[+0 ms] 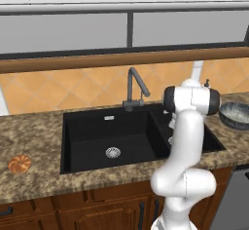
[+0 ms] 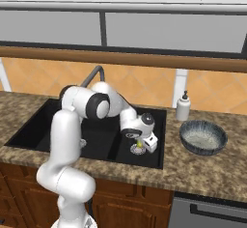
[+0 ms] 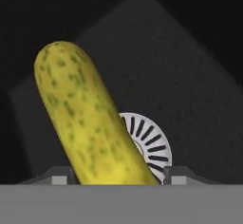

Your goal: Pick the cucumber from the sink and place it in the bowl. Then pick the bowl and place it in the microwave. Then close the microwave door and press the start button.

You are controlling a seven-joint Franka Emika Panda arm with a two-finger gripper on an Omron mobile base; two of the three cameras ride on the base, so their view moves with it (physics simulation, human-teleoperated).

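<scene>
The yellow-green cucumber (image 3: 85, 118) lies in the small right basin of the black sink (image 1: 97, 126), partly over its round steel drain (image 3: 152, 142). My gripper (image 2: 140, 147) is down in that basin, pointing at the cucumber (image 2: 139, 145). In the hand view my gripper (image 3: 121, 178) has one fingertip (image 3: 61, 176) on each side of the cucumber's near end, close to its sides with a thin gap still showing. The dark grey ribbed bowl (image 2: 203, 136) sits empty on the counter right of the sink (image 2: 48, 125). The microwave and its door are out of view.
A dark gooseneck faucet (image 1: 133, 87) stands behind the basins. A white soap dispenser (image 2: 183, 107) stands between the sink and the bowl (image 1: 236, 114). A round orange-brown pastry (image 1: 20, 164) lies on the counter far left. The large basin has its own drain (image 1: 113, 152).
</scene>
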